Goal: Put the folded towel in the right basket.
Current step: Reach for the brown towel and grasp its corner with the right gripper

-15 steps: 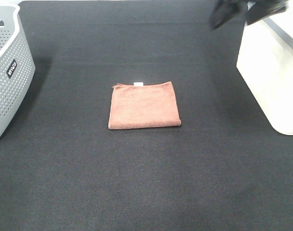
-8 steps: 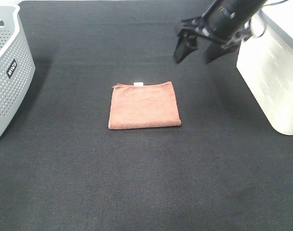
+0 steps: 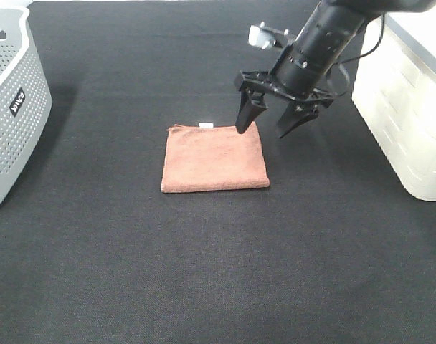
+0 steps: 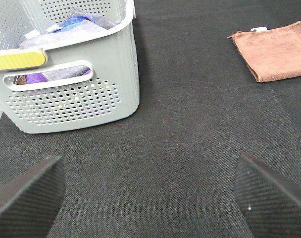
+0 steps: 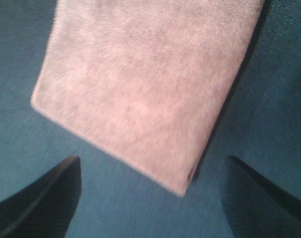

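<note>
The folded brown towel (image 3: 214,158) lies flat on the black mat in the middle. It also shows in the left wrist view (image 4: 275,49) and fills much of the right wrist view (image 5: 145,84). My right gripper (image 3: 264,129) is open, its fingers spread over the towel's far right corner, just above it. The white right basket (image 3: 408,107) stands at the right edge. My left gripper (image 4: 150,191) is open and empty, well above the mat near the grey basket.
A grey perforated basket (image 3: 10,107) with clothes inside stands at the left edge; it also shows in the left wrist view (image 4: 66,74). Black mat (image 3: 218,272) covers the table.
My right arm has swung in from the far right and come down to the towel's far right corner. The towel and the left arm have not moved.
</note>
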You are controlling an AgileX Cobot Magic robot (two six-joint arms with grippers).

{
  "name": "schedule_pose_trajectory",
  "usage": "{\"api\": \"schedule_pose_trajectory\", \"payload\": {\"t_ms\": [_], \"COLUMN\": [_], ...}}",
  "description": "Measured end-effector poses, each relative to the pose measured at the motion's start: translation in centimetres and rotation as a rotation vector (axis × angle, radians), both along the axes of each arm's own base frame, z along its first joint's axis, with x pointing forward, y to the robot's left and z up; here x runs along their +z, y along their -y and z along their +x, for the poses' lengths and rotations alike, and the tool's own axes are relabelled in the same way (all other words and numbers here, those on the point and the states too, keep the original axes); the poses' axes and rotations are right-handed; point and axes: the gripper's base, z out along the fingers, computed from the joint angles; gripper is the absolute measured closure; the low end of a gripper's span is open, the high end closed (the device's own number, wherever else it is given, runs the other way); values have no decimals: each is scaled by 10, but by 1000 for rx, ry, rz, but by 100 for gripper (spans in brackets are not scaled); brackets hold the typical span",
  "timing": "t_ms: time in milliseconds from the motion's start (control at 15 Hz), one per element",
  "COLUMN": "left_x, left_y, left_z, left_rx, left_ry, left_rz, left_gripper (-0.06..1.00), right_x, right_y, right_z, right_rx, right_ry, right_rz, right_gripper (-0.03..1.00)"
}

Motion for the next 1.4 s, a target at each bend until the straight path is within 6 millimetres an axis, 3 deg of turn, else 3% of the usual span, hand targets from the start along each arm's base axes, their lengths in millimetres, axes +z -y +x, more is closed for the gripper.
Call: {"api": "schedule_pose_trajectory", "payload": {"t_ms": [200, 467, 867, 1067, 1267, 1333, 1400], "left_x": [0, 0, 0, 0, 0, 0, 0], "left_y": [0, 0, 0, 0, 0, 0, 0], "left_z": [0, 0, 0, 0, 0, 0, 0], "left_rx": [0, 0, 0, 0, 0, 0, 0], "left_ry": [0, 0, 0, 0, 0, 0, 0], "left_rz": [0, 0, 0, 0, 0, 0, 0], "left_gripper": [7, 7, 7, 7, 7, 7, 7], "right_x": [-28, -50, -72, -73, -79, -79, -79], "right_y": [5, 5, 5, 4, 0, 0, 0], "right_z": [13, 19, 25, 26, 27, 27, 27], "right_rx": [-36, -38, -65, -58, -86, -89, -89], "right_ry": [-37, -33, -19, -14, -37, -33, -33], "right_rz": [23, 41, 50, 60, 110, 110, 110], "right_gripper": [24, 24, 27, 30, 54, 65, 84]}}
